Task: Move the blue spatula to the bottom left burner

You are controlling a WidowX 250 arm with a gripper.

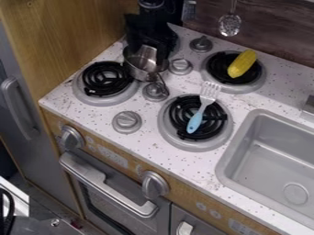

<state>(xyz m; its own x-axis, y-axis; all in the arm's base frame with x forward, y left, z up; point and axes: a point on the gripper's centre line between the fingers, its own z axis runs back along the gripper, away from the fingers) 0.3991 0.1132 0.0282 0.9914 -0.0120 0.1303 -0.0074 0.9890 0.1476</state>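
High slanted view, facing down, toy stovetop

Dark-speckled white worktop (pixel 98 115) around the grey sink (pixel 223 172), pale-blue spatula handle (pixel 195 122), yellow corn (pixel 242 64), black burner coils (pixel 105 79).

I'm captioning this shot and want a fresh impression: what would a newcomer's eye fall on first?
Probably the bright yellow corn, lying partly over the black coil of the back right burner. Next would likely come the spatula, its light blue handle and pale slotted head lying across the burner nearest the sink. The shiny metal pot at the upper left, beneath the black end effector, might follow.
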